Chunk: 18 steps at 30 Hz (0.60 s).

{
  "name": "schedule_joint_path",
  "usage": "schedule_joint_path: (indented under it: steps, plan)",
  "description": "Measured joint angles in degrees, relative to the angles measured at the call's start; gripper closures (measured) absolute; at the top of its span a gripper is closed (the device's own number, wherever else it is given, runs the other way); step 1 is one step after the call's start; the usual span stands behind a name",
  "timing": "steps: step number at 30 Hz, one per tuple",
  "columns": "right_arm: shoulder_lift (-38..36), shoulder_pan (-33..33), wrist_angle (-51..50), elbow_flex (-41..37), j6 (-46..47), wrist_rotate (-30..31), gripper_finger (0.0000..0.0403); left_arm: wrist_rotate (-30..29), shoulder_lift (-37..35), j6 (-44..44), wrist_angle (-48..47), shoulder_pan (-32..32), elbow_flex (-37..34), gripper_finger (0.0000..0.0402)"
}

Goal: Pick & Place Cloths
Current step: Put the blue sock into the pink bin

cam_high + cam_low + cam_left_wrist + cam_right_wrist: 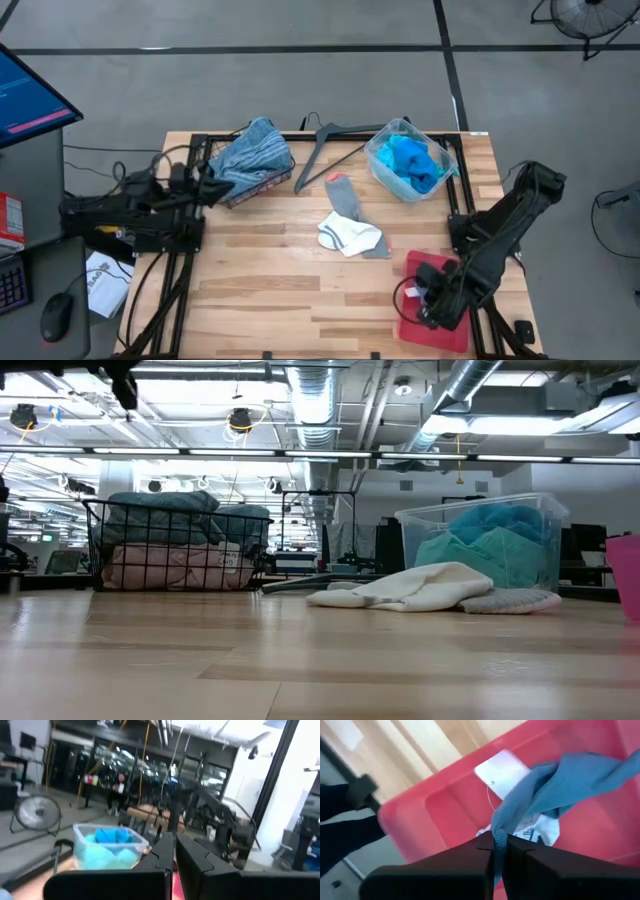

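My right gripper (499,845) points down over the red tray (445,810) at the table's near right and is shut on a blue cloth (570,780) with a white tag (502,767). In the high view this gripper (432,298) is dark against the tray (450,335). A grey cloth (345,198) and a white cloth (348,236) lie flat mid-table. Turquoise and blue cloths (412,163) fill a clear bin. Striped and blue cloths (252,152) are heaped in a wire basket. My left gripper (174,857) is shut, raised at the table's left, touching nothing. My right gripper pinches a bunched, narrow part of the blue cloth (504,822) between its two fingers, coming from above and pointing down. The rest of the cloth spreads away from the fingers over the tray's floor. Whether it lies on the floor I cannot tell.
A grey clothes hanger (330,140) lies at the far edge between the wire basket (170,550) and the clear bin (490,545). Bare wood stretches across the table's near left. A monitor and keyboard stand beyond the table's left edge.
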Motion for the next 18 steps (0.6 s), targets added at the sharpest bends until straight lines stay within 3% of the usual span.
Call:
schedule_joint_path:
  steps: [12,18]
  plan:
    - [9.4,0.6,0.3,0.0,-1.7,-1.0,0.0369,-2.7,-9.1,-0.8,-4.0,0.0,-5.3,0.04]
    - [12.2,0.6,0.4,0.0,-1.7,-2.2,0.0309,-2.9,-12.7,-1.9,-4.0,0.0,-9.5,0.04]
